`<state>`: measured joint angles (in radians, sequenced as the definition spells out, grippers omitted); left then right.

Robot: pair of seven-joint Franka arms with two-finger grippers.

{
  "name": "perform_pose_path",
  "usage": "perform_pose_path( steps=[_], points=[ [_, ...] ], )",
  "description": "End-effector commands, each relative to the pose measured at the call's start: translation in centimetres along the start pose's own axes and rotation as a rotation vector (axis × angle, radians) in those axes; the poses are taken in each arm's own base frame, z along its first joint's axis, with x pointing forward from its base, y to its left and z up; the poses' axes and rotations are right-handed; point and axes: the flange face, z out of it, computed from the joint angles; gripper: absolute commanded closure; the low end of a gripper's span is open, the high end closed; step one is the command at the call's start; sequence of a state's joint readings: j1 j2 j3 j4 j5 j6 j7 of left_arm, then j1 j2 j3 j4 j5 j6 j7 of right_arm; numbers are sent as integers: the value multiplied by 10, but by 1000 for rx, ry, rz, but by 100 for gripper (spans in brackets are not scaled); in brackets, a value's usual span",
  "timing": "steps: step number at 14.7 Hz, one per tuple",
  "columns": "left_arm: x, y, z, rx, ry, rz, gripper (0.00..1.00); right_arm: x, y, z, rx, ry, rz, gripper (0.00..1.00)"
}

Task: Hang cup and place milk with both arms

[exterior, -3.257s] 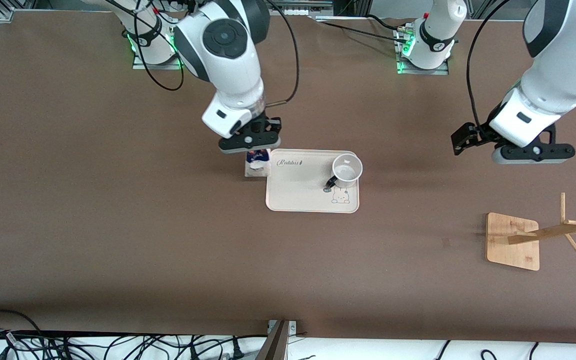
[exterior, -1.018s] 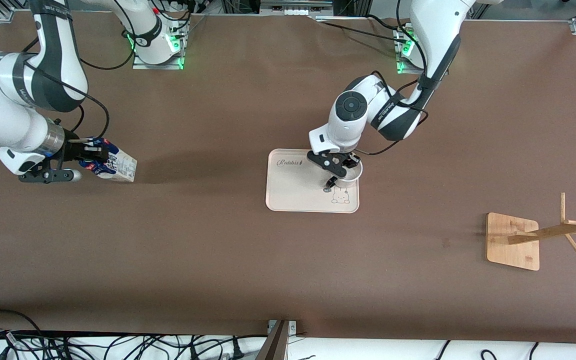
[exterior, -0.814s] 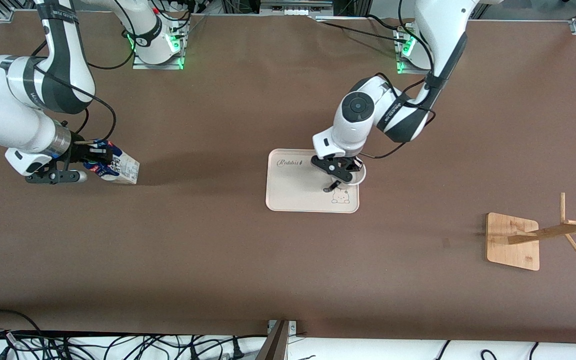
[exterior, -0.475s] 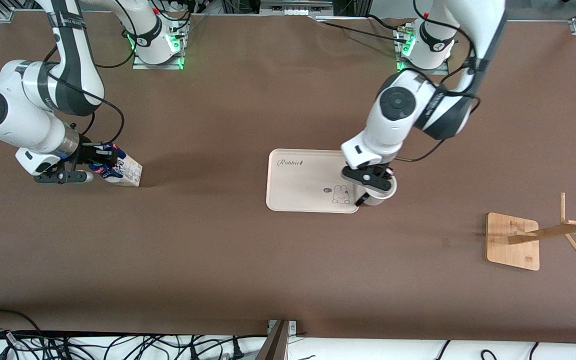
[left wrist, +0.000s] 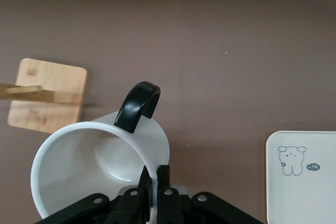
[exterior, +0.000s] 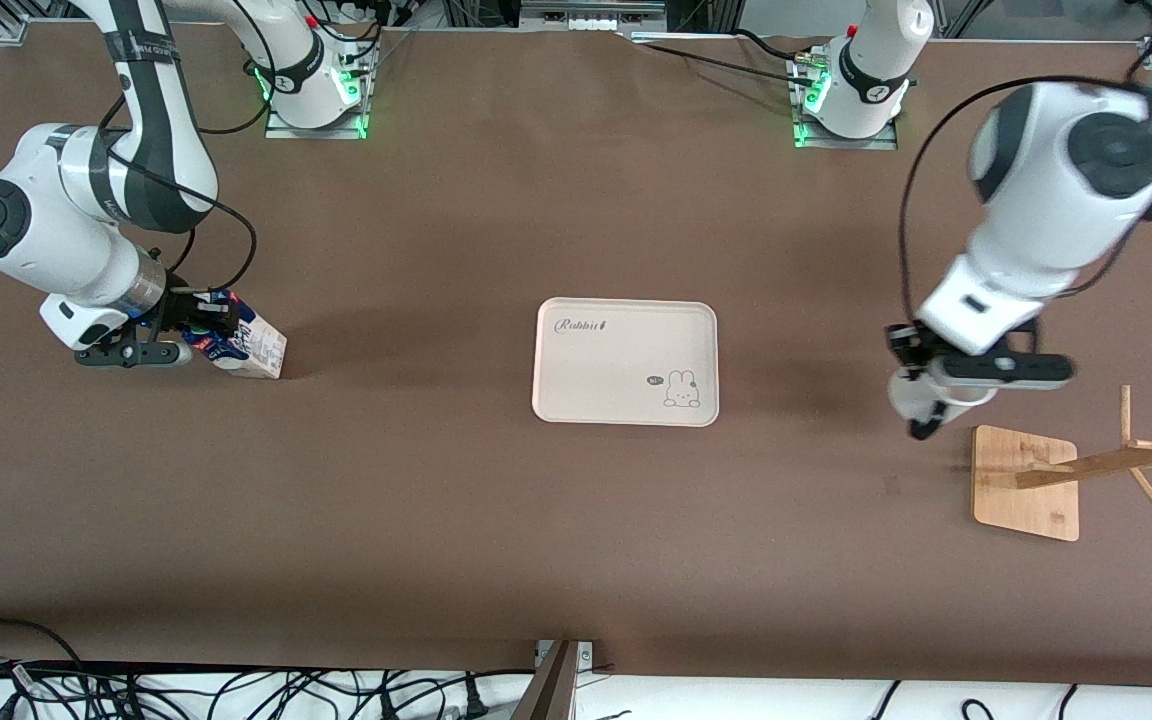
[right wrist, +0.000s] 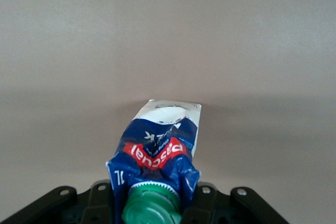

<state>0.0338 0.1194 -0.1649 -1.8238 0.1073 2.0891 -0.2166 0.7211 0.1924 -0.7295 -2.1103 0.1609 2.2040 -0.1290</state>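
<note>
Left hand [exterior: 921,400]: clamped on rim of white cup [left wrist: 100,166], airborne over counter [exterior: 576,520] between rabbit tray [exterior: 626,410] and bamboo cup stand [exterior: 1026,482].
Right hand [exterior: 198,325]: clamped on milk carton [exterior: 248,345] top, tilted, well apart from tray toward right arm's end.

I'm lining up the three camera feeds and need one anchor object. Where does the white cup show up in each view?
Front view: the cup hangs in the left gripper, up in the air beside the wooden rack's base.
Left wrist view: the cup fills the foreground, rim pinched, black handle away from the rack's base.
Right wrist view: not in it; only the milk shows.
Shared landmark: the rabbit tray, also at the left wrist view's edge.
</note>
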Motion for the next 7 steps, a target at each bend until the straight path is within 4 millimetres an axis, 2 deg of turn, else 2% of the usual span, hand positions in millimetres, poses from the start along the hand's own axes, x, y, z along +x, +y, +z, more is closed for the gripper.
perform_pose_path(
  steps=[1, 4, 6, 7],
  points=[
    [5, -35, -19, 1, -51, -69, 100, -6, 0, 9, 4, 23, -19, 62],
    [4, -81, -24, -94, -126, -200, 100, -6, 0, 12, 1, 24, -17, 62],
    [4, -94, -23, -103, -131, -164, 100, -5, -3, 13, 3, 24, -16, 61],
    [4, -105, -23, -101, -128, -157, 100, -5, -4, 13, 4, 24, -17, 54]
  ],
)
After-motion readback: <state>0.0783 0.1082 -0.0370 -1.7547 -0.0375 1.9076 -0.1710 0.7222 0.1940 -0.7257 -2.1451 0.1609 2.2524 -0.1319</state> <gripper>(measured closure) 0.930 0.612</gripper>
